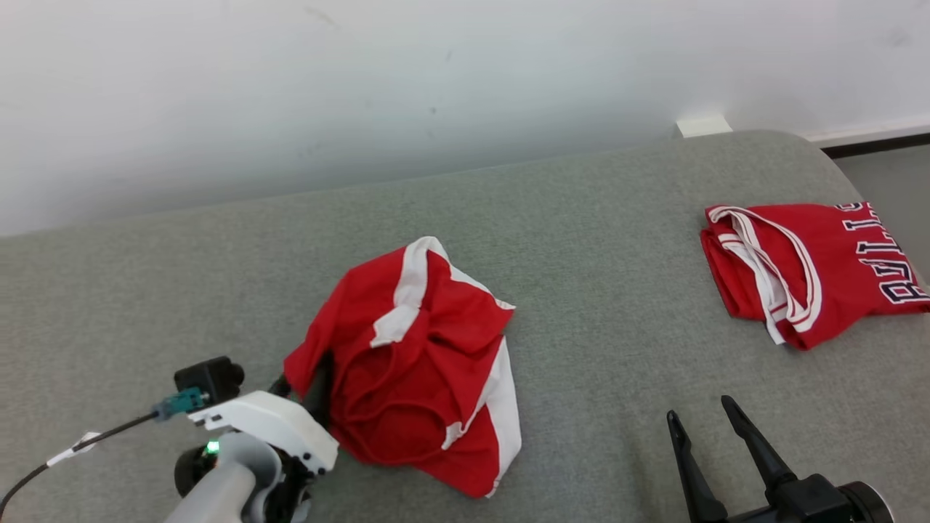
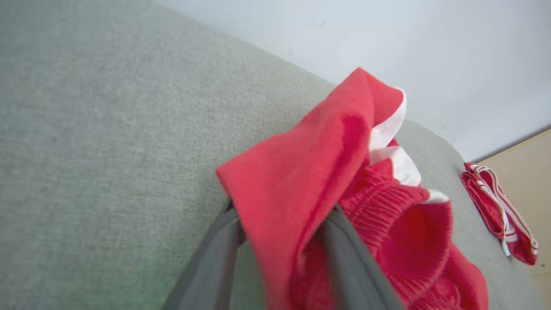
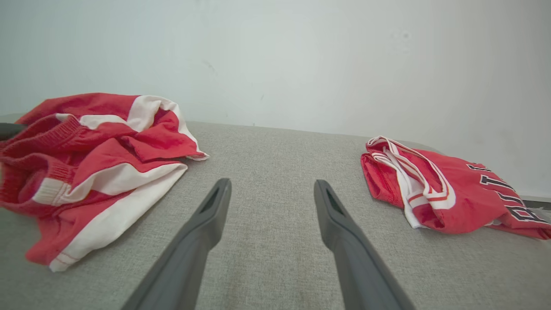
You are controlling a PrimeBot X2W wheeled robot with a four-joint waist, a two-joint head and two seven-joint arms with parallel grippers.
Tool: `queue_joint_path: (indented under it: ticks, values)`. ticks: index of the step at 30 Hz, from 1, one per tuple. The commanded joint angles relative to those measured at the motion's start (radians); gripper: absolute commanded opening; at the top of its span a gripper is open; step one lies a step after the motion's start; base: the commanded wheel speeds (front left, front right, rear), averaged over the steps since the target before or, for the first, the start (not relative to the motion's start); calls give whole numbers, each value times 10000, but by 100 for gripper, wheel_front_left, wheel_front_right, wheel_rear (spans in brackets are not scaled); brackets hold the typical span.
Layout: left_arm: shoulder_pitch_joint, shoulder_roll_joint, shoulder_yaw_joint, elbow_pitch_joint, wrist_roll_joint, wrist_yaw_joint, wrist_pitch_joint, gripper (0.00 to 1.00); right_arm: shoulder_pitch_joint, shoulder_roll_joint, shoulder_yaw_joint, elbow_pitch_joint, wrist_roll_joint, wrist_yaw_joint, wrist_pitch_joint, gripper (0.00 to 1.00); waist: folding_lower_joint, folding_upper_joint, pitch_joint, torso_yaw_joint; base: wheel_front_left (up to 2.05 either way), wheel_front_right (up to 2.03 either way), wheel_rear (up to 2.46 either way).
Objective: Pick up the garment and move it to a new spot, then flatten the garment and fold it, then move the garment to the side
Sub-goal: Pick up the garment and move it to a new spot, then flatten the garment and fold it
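- Grey fabric-covered table (image 1: 581, 254) under a pale wall (image 1: 363, 87), rounded at its far right corner.
- Find the garment (image 1: 414, 363), red with white side stripes and a ribbed waistband, crumpled in a heap around the middle of the table, nearer the near edge than the far one.
- Note the left fingers (image 2: 348, 258) at the heap's left side: partly parted, astride a raised red fold, seemingly slack between them rather than pinched.
- Note the right fingers (image 3: 344, 241) spread wide with nothing in them, low over bare table by the near edge, to the right of the heap and apart from it.
- Judge the step as letting go at the new spot, with flattening not yet begun.
- Open the left fingers fully before pulling back, then draw back along their own line to let the fold slip off without dragging the heap.
- For flattening, seek the waistband with one side and a leg hem with the other; pull apart gently, low over the table.
- Mind the folded red jersey (image 1: 806, 269) with dark lettering near the far right corner, well apart from the heap; spread toward the open left and middle instead.
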Motion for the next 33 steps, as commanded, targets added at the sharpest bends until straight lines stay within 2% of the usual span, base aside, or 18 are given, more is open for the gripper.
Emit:
queue_joint_path:
  ticks: [1,5,8,13,17,21,29,33]
  values:
    - [-103,31,-217,160,531,-60,-427,100,81,-8,-83,15,-64,-25,-26,100,0,-1,-147,176,0,0,0]
    - [113,-20,-165,-330,1961,243,-900,100,230,-10,-394,-37,-148,-25,-27,100,0,-1,-423,473,0,0,0]
    - [1134,-210,678,-1875,3367,605,-879,100,370,-12,-742,-145,-240,-25,-26,100,0,-1,-676,727,0,0,0]
    - [3095,-479,1874,-4301,5313,719,-887,100,608,-45,-1324,-369,-357,-26,-26,100,0,-1,-945,1152,0,0,0]
    - [4663,-812,2785,-5473,6268,498,-889,100,788,-39,-1565,-513,-420,-26,-26,100,0,-1,-1106,1424,0,0,0]
    - [5734,-1128,3512,-5909,6999,129,-890,100,970,-21,-1643,-545,-325,-26,-26,100,0,-1,-1209,1617,0,0,0]
    - [6624,-1611,4598,-5932,7833,-819,-891,100,1222,-7,-1789,-313,267,-25,-28,100,0,-1,-1332,1731,0,0,0]
    - [6731,-1740,4830,-5840,8076,-1047,-891,100,1295,-7,-1711,-167,430,-26,-28,100,0,-1,-1362,1670,0,0,0]
